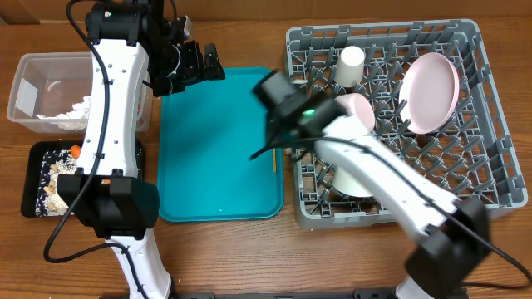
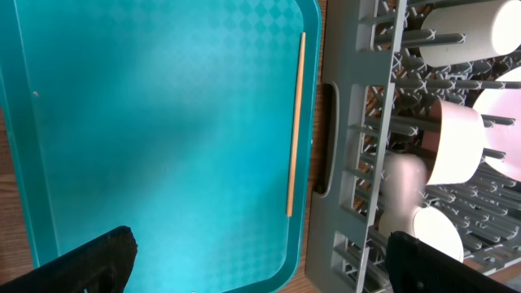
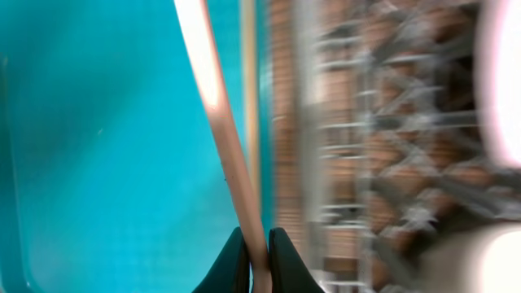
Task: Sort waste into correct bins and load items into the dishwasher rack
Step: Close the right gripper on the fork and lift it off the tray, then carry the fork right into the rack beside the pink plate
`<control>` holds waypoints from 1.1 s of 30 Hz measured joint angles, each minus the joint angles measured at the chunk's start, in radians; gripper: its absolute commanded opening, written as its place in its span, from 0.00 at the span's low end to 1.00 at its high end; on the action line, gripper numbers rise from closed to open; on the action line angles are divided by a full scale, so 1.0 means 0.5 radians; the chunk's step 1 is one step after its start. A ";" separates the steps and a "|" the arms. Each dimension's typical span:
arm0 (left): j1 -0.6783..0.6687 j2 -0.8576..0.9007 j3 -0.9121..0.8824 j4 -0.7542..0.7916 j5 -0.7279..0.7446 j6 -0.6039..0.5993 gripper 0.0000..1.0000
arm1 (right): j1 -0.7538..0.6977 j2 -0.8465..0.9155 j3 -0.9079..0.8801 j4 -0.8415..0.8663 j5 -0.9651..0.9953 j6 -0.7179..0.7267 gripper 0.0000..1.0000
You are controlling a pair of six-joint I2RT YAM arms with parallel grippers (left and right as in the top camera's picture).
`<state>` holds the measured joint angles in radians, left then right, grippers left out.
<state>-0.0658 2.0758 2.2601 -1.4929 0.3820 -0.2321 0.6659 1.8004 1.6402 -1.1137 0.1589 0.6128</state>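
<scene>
The right gripper [image 3: 259, 244] has its jaws nipped almost together on the end of one thin wooden chopstick [image 3: 220, 130], which sticks out a long way ahead of the tips, angled over the teal tray [image 3: 98, 146]. Just beyond the held stick, a second chopstick [image 3: 249, 98] lies flat along the tray's edge, on the rack side of the jaws. Past that edge stands the dishwasher rack [image 1: 490, 178], blurred in the wrist view, with a pink plate [image 1: 430, 91] and a white cup [image 1: 350, 65] already among its pegs. The left gripper [image 1: 202, 65] hangs over the tray's far end, jaws spread wide and empty. I'd worry about that end-on pinch: a long stick held at one tip could swivel or slide out. It could also catch the rack wall or a peg, or drop through the lattice floor once released.
</scene>
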 measured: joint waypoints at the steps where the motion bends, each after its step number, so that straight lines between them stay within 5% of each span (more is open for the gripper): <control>1: 0.000 0.000 0.000 0.000 0.000 0.000 1.00 | -0.049 -0.039 0.000 -0.031 0.000 -0.027 0.04; 17: 0.000 0.000 0.000 0.000 0.000 0.000 1.00 | -1.054 -0.180 -0.002 -0.171 0.004 -0.569 0.04; 33: 0.000 0.000 0.000 0.000 0.000 0.000 1.00 | -1.308 -0.176 -0.354 0.259 0.005 -0.756 0.04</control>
<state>-0.0658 2.0758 2.2601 -1.4929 0.3820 -0.2321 0.0120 1.7123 1.4631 -0.9840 0.1612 0.2348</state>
